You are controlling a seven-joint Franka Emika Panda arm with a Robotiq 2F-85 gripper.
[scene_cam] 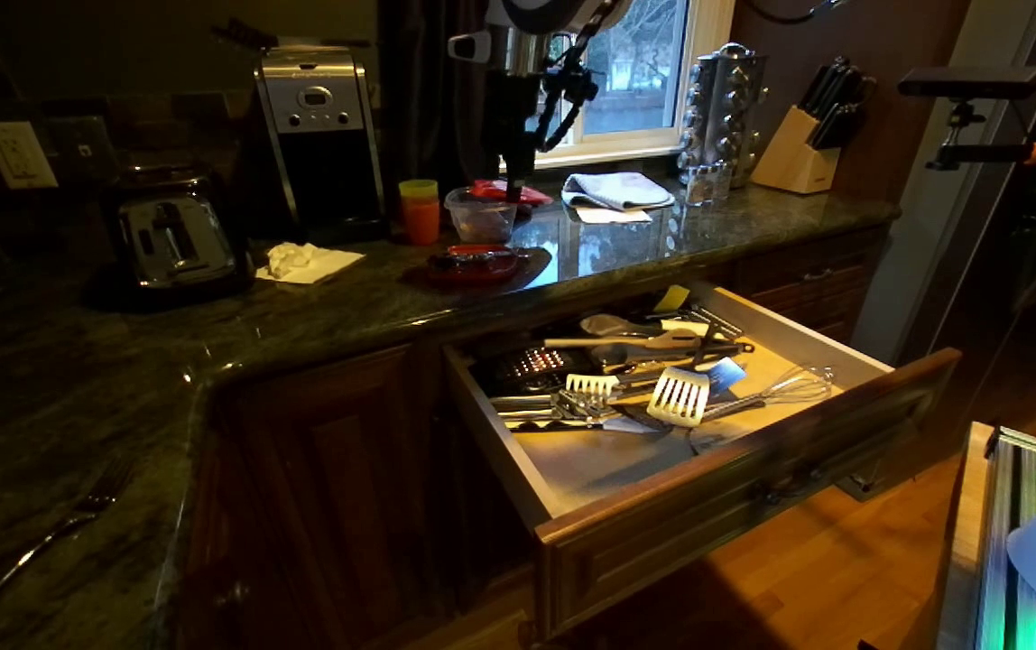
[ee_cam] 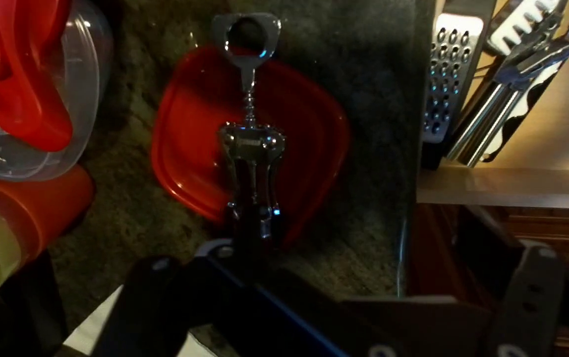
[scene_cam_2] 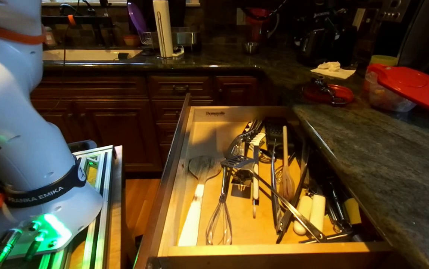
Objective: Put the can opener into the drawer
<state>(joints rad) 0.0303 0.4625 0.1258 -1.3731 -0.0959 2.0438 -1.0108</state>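
The gripper [ee_cam: 366, 233] is holding its fingers [ee_cam: 532, 282] wide apart; in the wrist view the winged corkscrew [ee_cam: 252, 144] is lying on a red dish [ee_cam: 190, 129] toward one finger [ee_cam: 220, 249], which is partly hiding it; the drawer [scene_cam: 662, 542] is standing open

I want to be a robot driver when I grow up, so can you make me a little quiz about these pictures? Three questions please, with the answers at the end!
1. True or false: in the wrist view, the pincer is open.

2. Pick one. Where is the silver opener?
A. In the toaster
B. Lying across a red lid or dish
C. On top of the knife block

3. Fill in the missing word: the whisk lies inside the pulled-out ____.

Key:
1. True
2. B
3. drawer
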